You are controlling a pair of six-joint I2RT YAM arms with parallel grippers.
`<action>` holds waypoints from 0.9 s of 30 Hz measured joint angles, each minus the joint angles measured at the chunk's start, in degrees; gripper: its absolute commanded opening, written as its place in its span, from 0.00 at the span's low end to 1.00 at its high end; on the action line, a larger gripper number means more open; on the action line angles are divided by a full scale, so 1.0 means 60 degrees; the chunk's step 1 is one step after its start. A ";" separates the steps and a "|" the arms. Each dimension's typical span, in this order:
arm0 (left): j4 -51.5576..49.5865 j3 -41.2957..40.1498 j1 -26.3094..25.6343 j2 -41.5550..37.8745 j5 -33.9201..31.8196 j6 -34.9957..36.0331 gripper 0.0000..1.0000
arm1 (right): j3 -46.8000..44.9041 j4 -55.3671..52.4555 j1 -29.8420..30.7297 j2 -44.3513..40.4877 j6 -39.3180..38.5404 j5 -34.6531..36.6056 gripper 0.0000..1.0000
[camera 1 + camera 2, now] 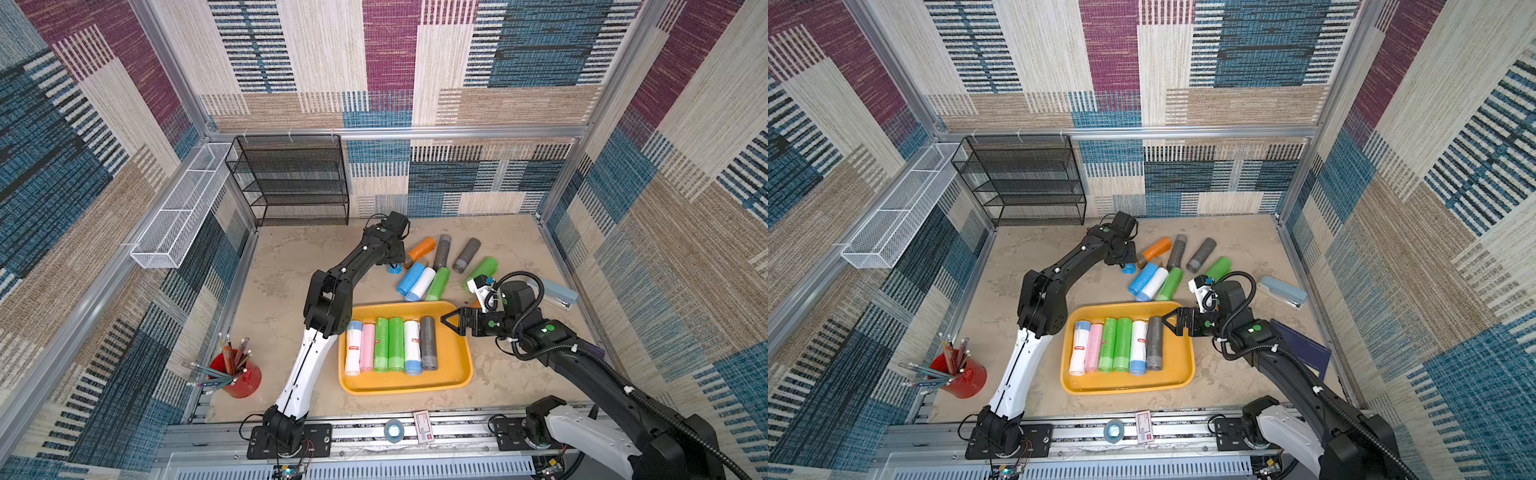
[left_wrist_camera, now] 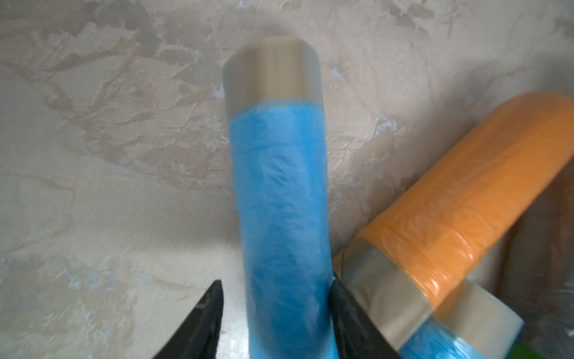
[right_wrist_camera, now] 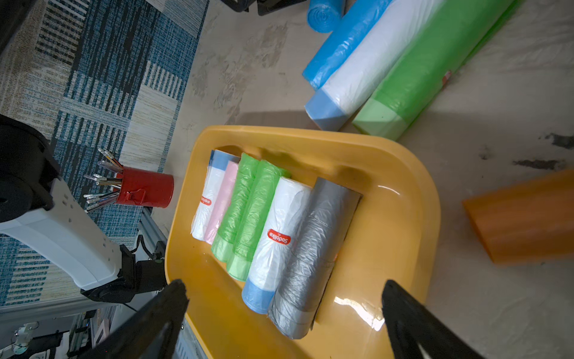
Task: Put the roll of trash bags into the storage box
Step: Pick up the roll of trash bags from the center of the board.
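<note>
My left gripper (image 2: 276,279) straddles the blue roll (image 2: 279,186) near one end; one finger touches it, a sliver of gap shows beside the other; whether it is clamped, I cannot tell. The roll sits beside the orange roll (image 2: 459,192), at the edge of the loose rolls (image 1: 423,284), well apart from the box (image 1: 407,388). Right gripper (image 1: 452,323): jaws wide, empty, over the box's corner. Done: six rolls (image 1: 390,349) lie side by side in the box. Outstanding, in my judgement: lift, carry, set down.

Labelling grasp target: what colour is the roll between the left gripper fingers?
The roll is blue, one end taped; best in left wrist view.
</note>
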 measured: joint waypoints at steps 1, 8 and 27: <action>-0.0015 0.0051 0.0000 0.0069 0.0040 0.0000 0.56 | 0.0000 0.0007 0.0000 0.0004 -0.0004 0.0000 0.99; -0.0055 0.0372 0.0018 0.0525 0.0255 -0.0029 0.47 | 0.0084 0.0102 -0.0029 0.0142 -0.0073 -0.0022 0.99; 0.1166 -0.4758 0.0076 -0.4095 -0.0543 -0.0197 0.35 | 0.0109 -0.0718 -0.1344 -0.1129 0.0412 0.1191 0.99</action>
